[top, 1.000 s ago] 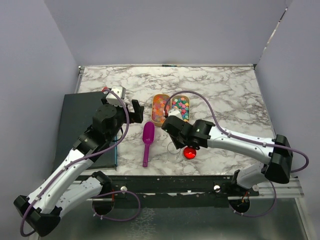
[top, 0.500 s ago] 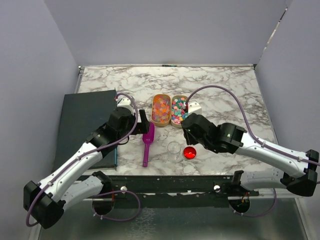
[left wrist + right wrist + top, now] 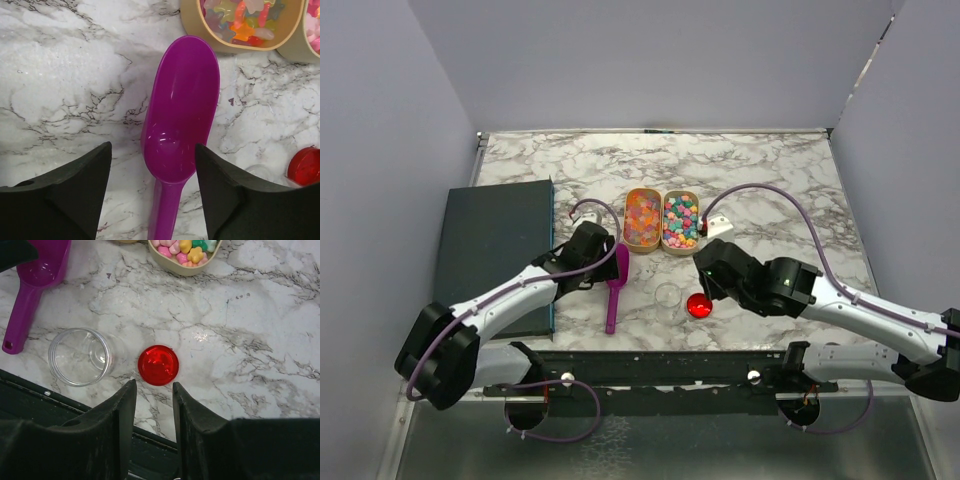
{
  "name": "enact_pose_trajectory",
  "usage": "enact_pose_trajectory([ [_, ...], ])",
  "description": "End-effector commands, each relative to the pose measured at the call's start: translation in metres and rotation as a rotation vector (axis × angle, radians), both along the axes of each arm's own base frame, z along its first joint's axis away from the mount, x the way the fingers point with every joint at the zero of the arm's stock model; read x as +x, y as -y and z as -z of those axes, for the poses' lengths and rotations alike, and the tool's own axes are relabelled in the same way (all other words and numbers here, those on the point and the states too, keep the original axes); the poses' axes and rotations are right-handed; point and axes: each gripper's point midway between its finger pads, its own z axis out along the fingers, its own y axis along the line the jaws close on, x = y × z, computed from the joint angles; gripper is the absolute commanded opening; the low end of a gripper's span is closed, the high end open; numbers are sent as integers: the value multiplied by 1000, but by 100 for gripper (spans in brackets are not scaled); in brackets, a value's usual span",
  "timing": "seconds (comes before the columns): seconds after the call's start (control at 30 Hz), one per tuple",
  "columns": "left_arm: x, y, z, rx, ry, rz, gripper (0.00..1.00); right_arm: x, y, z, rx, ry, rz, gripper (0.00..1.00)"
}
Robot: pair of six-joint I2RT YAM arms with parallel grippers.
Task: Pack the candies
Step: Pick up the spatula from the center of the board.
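Note:
The candies [image 3: 662,218] fill two tan oval trays side by side at the table's middle: an orange-pink mix [image 3: 245,20] and a pastel mix [image 3: 185,247]. A purple scoop [image 3: 615,285] lies empty in front of them. My left gripper [image 3: 152,165] is open low over it, one finger on each side of the scoop [image 3: 182,110] where bowl meets handle, with gaps on both sides. A clear empty jar [image 3: 80,356] stands beside a red lid [image 3: 158,365]. My right gripper [image 3: 153,387] is open and empty, its tips high above the table.
A dark flat board [image 3: 490,250] covers the table's left side beside my left arm. The black front rail [image 3: 670,362] runs just in front of the jar [image 3: 668,296] and lid [image 3: 699,305]. Grey walls close in the table.
My left arm swung forward and down over the scoop and its jaws narrowed a little. My right arm pulled back from the jar, then settled high above the table.

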Motion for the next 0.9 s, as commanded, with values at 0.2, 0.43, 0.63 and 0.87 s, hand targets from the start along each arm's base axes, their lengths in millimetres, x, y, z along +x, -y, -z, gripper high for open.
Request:
enact_pose_trajectory([
  [0.2, 31, 10, 6, 10, 47, -56, 52, -6, 10, 3, 22, 10, 5, 39],
  [0.43, 42, 8, 9, 45, 65, -74, 39, -8, 11, 6, 26, 3, 0, 39],
  [0.63, 47, 8, 19, 76, 52, -77, 26, -10, 10, 5, 30, -3, -5, 39],
  [0.87, 50, 8, 20, 90, 60, -76, 5, -11, 10, 3, 30, -8, -8, 39],
])
